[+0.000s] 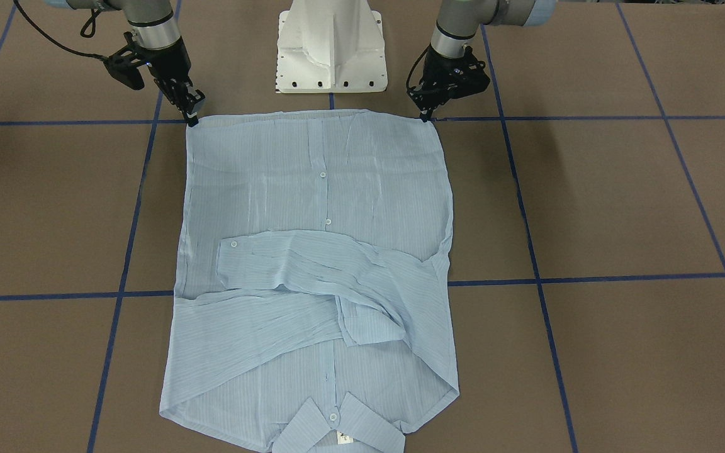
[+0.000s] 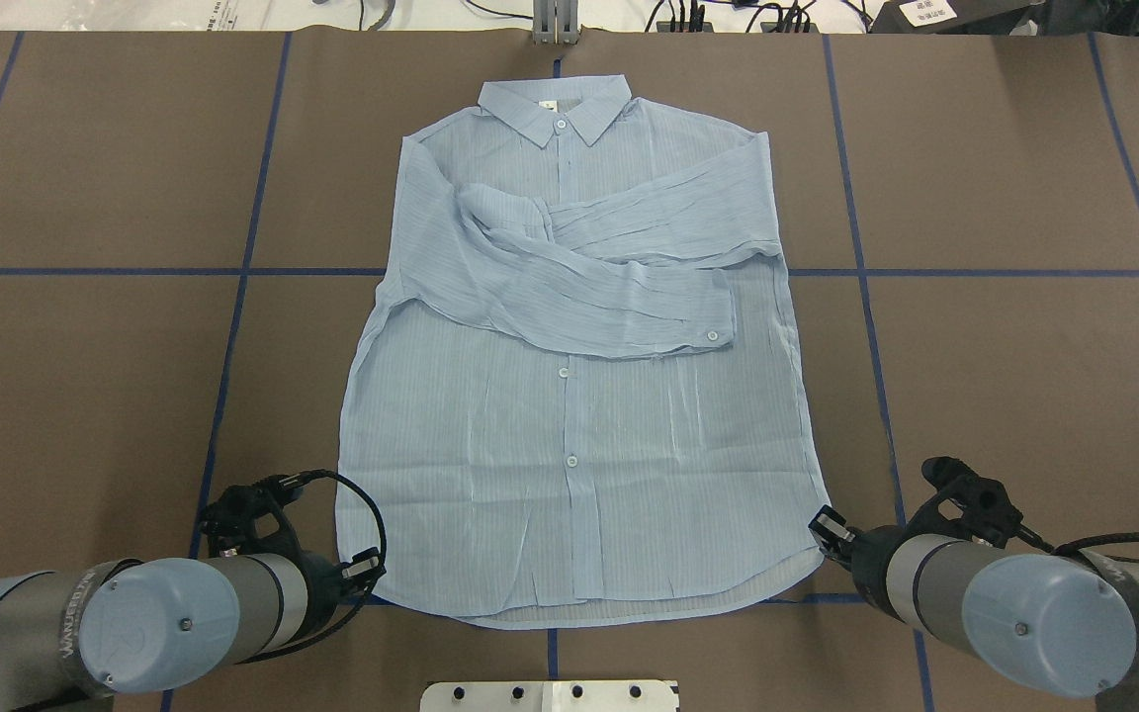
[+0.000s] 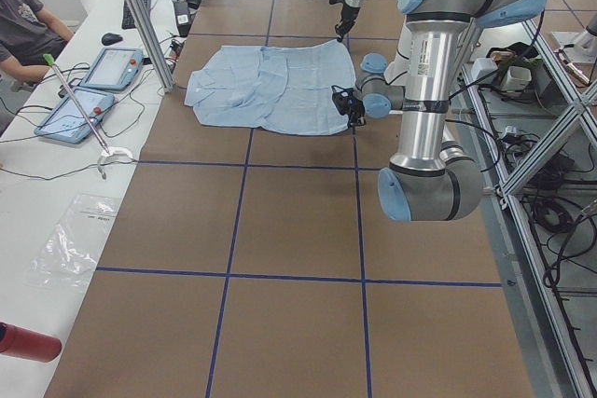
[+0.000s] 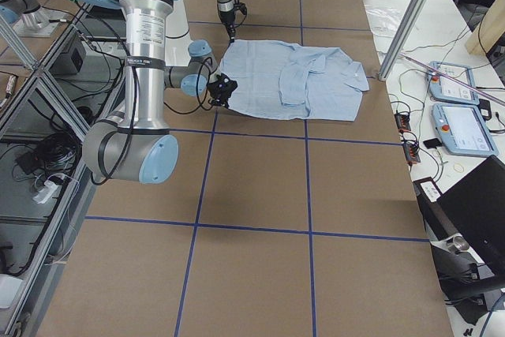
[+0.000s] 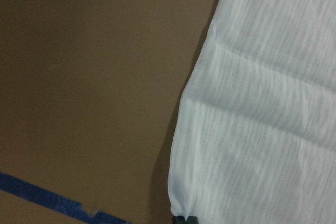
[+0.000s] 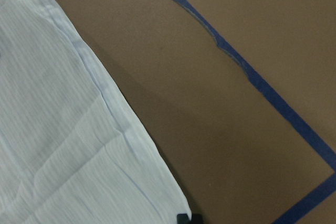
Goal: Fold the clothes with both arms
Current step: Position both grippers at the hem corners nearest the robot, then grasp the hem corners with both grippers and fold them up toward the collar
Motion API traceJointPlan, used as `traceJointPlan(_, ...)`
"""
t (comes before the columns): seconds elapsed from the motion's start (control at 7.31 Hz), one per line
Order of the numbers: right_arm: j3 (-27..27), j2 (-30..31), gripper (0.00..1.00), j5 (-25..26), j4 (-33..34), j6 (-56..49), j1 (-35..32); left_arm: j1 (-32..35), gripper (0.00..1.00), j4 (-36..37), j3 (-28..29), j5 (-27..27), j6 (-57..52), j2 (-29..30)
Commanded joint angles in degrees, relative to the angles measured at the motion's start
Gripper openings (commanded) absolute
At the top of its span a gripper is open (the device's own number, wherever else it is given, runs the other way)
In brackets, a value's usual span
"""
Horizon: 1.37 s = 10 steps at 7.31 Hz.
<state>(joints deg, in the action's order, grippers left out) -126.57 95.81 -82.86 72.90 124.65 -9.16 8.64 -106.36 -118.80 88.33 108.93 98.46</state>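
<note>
The clothes are one pale blue striped shirt (image 1: 318,189) (image 2: 569,415), lying flat and face up on the brown table. Both sleeves are folded across its chest and its collar (image 2: 552,109) points away from the robot. My left gripper (image 2: 364,569) (image 1: 427,115) is at the hem corner on the overhead view's left. In the left wrist view its fingertips (image 5: 184,219) are pinched together on the shirt's corner (image 5: 181,203). My right gripper (image 2: 827,524) (image 1: 194,118) is at the other hem corner, shut on the shirt's edge (image 6: 181,203). Both corners stay low at the table.
The white pedestal base (image 1: 331,50) stands between the arms just behind the hem. Blue tape lines (image 1: 589,277) grid the table. A side bench holds tablets (image 3: 112,67) and a red bottle (image 3: 23,342), and a seated person (image 3: 23,25) is at its far end.
</note>
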Motion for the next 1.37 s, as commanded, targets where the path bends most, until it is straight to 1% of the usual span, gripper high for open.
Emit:
traceJointPlan(0.0, -4.5, 4.3, 0.0, -0.5, 0.6, 0.8, 1.8, -0.5, 0.0, 0.0, -6.9, 0.1, 1.9, -2.6)
traceJointPlan(0.27, -10.9, 7.8, 0.0, -0.5, 0.6, 3.8, 3.9, -1.0, 0.0, 0.0, -15.9, 0.2, 6.8, -5.1)
traceJointPlan(0.41, -14.4, 9.1, 0.0, -0.7, 0.7, 3.8, 3.3, 0.1, 0.0, 0.0, -18.5, 0.0, 9.4, -4.9)
traceJointPlan(0.55, -16.8, 8.8, 0.0, -0.9, 0.7, 3.7, -1.8, 2.5, 0.0, -0.1, -19.4, 0.3, 8.4, -3.3)
traceJointPlan(0.68, -16.1, 7.1, 0.0, -1.2, 0.7, 2.8, -5.4, 8.1, 0.0, 0.1, -17.2, 0.4, 2.4, 1.3)
traceJointPlan(0.82, -11.9, 2.0, 0.0, -5.2, 0.7, 2.1, -13.3, 15.5, 0.0, 0.4, -11.4, 4.4, -5.3, 6.0)
traceJointPlan(0.96, -3.8, -6.8, 0.0, -14.6, 0.8, -2.3, -22.9, 22.4, 0.0, 0.3, -2.8, 8.9, -9.0, 12.0)
traceJointPlan(1.09, 1.7, -11.0, 0.0, -18.1, 1.4, -4.0, -28.0, 26.1, 0.0, -0.3, 2.1, 9.4, -11.8, 14.7)
traceJointPlan(1.23, 4.8, -14.7, 0.0, -18.0, 4.3, -8.8, -30.5, 29.8, 0.0, -0.6, 5.6, 9.5, -15.2, 16.3)
